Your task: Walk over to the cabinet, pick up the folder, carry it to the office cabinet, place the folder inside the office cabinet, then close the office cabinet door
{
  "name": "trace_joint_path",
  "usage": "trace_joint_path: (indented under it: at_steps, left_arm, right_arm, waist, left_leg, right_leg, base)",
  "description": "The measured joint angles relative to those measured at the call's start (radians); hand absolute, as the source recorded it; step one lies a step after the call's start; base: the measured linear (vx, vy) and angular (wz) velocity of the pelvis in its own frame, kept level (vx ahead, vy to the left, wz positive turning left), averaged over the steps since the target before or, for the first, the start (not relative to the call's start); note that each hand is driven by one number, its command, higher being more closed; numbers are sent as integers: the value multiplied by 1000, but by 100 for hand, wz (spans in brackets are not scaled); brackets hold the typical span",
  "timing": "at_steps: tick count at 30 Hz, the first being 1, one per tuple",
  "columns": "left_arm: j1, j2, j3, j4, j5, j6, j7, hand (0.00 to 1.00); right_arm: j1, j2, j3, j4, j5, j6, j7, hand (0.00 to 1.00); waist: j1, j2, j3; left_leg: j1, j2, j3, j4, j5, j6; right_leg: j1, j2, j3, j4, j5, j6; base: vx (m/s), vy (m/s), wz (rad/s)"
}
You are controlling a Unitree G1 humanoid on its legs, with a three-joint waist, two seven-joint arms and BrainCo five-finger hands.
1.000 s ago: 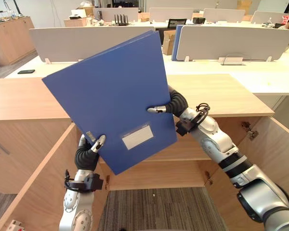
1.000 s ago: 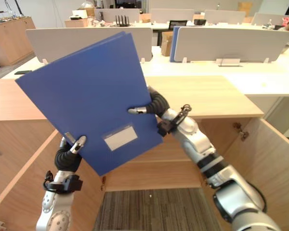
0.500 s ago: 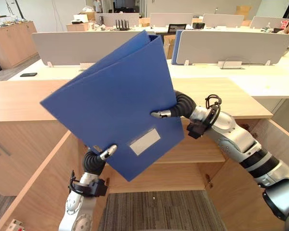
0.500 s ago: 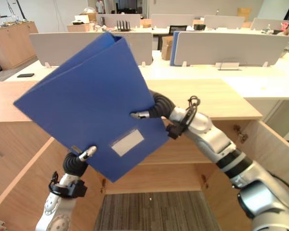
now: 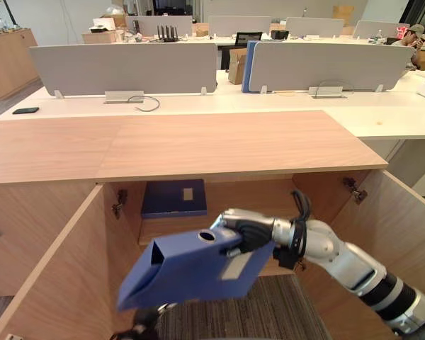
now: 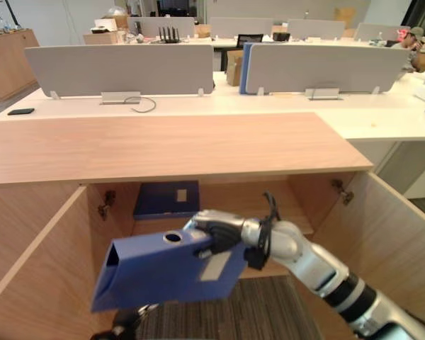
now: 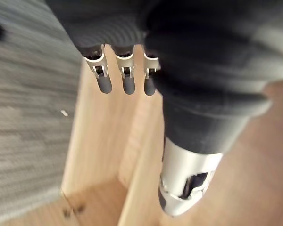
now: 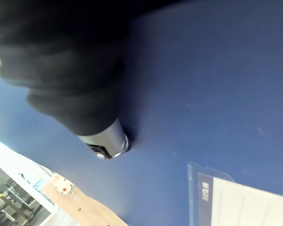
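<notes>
Since the right hand (image 5: 239, 230) has its fingers curled over the top edge of the blue folder (image 5: 191, 273) and its thumb pressed on the cover, that's the only hold on it right now. The folder hangs in the air just in front of the open office cabinet (image 5: 198, 145), below the top panel and not yet on a shelf. The left hand (image 7: 128, 80) is down low by the cabinet's wood, fingers straight, nothing in them. Handling guess: it's a stiff board binder so it won't flop, and probably light, since the hollow end looks dark and I can't make out papers. The cover is smooth though, and held one-handed near one end it'll want to pivot. I'd grip at the spine by the finger hole (image 5: 207, 236), which is about where the hand sits. The long axis runs near level from the lower left, where the hollow end faces, across to the hand on the right. The narrow spine is up and the labelled cover faces the camera, so it lies more across the opening than into it. Another blue folder (image 5: 171, 198) lies flat at the back left inside, so aim beside that one
</notes>
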Motion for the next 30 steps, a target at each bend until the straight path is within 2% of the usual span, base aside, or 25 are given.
trace_joint_path:
  at_steps: [3, 8, 9, 10, 11, 13, 15, 17, 19, 20, 23, 24, 26, 27, 30]
  left_arm:
    - [17, 4, 150, 164, -17, 13, 41, 0]
    - [64, -3, 308, 253, 109, 35, 61, 0]
    - [65, -2, 343, 257, 137, 37, 66, 0]
    - [51, -2, 375, 256, 155, 37, 70, 0]
    - [48, -3, 378, 256, 156, 37, 71, 0]
    - [27, -11, 395, 254, 162, 37, 79, 0]
    - [4, -23, 397, 247, 164, 37, 90, 0]
    - [-20, -38, 390, 216, 166, 36, 97, 0]
    - [-48, -41, 342, 169, 157, 34, 103, 0]
    - [-66, -41, 306, 136, 152, 32, 106, 0]
    - [-90, -42, 251, 78, 98, 17, 107, 0]
    - [-98, -44, 228, 60, 56, 7, 108, 0]
    - [-106, -48, 210, 59, 26, 6, 108, 0]
    - [-109, -59, 198, 66, 17, 7, 108, 0]
    - [-130, -80, 200, 87, 17, 7, 110, 0]
  right_arm:
    - [35, -20, 60, 43, -76, -28, 29, 100]
    - [42, -25, 101, 201, -195, -40, 64, 100]
    - [42, -18, 100, 221, -213, -39, 67, 100]
    - [40, 4, 97, 244, -223, -39, 67, 100]
    - [40, 10, 96, 249, -224, -39, 67, 100]
    - [39, 57, 90, 292, -255, -31, 38, 100]
    - [29, 83, 89, 327, -278, -23, 16, 100]
    - [-3, 102, 85, 357, -285, -14, 5, 100]
    - [-35, 121, 54, 391, -285, -4, -5, 100]
    - [-48, 131, 29, 408, -286, 10, -17, 100]
    - [-61, 156, -53, 401, -271, 40, -50, 100]
    - [-77, 164, -97, 400, -209, 52, -69, 100]
    - [-95, 177, -138, 400, -96, 67, -91, 100]
    - [-100, 207, -156, 401, -7, 77, -110, 100]
    - [-107, 255, -176, 407, 83, 78, -132, 100]
  waist:
    - [-8, -10, 6]
    - [11, -22, 17]
    - [12, -23, 35]
    - [17, -26, 74]
    - [17, -24, 82]
    - [15, 6, 134]
    - [15, 27, 175]
    - [9, 42, 228]
    - [10, 56, 287]
    - [10, 72, 327]
    - [9, 84, 395]
    - [10, 82, 416]
    - [14, 76, 435]
    - [15, 73, 451]
    - [22, 56, 476]
  left_leg:
    - [3, 5, 7, 0, -1, -1]
    - [30, 18, 64, 8, -20, -5]
    - [23, 27, 81, 46, -38, -9]
    - [-26, 53, 101, 178, -106, -11]
    - [-40, 61, 104, 209, -120, -11]
    - [-131, 130, 109, 423, -225, -12]
    - [-181, 166, 110, 519, -270, -10]
    - [-237, 179, 107, 593, -296, -2]
    - [-318, 186, 100, 677, -322, 8]
    - [-367, 187, 93, 733, -339, 16]
    - [-457, 164, 92, 814, -370, 39]
    - [-514, 148, 92, 860, -383, 54]
    - [-573, 141, 104, 919, -405, 62]
    - [-627, 133, 113, 975, -430, 79]
    - [-735, 129, 144, 1055, -459, 109]
  right_leg:
    - [-1, 1, 9, 0, 3, -2]
    - [-6, 10, 68, 8, 13, -5]
    - [-13, 16, 86, 22, 11, -8]
    - [-33, 21, 110, 54, 6, -13]
    - [-37, 24, 114, 61, 6, -13]
    - [-77, 64, 140, 126, -8, -23]
    - [-127, 88, 158, 201, -34, -23]
    - [-199, 93, 164, 300, -69, -16]
    - [-288, 92, 165, 405, -102, -8]
    - [-339, 88, 164, 468, -124, -3]
    - [-444, 61, 167, 588, -169, 21]
    - [-508, 36, 171, 658, -195, 32]
    - [-583, 24, 189, 743, -229, 47]
    - [-645, 11, 206, 812, -255, 66]
    - [-778, -2, 245, 914, -282, 97]
  base:
    - [-1, -2, -8]
    - [-34, 8, -36]
    - [-112, -25, -56]
    - [-134, -31, -54]
    - [-149, -20, -51]
    - [-138, 1, -42]
    - [-119, 38, -33]
    - [-166, 81, -18]
    - [-179, 118, -2]
    - [-176, 174, 8]
    - [-136, 187, 14]
    - [-111, 204, 22]
    - [-89, 155, 8]
    - [-58, 127, -1]
    - [-79, 202, -5]
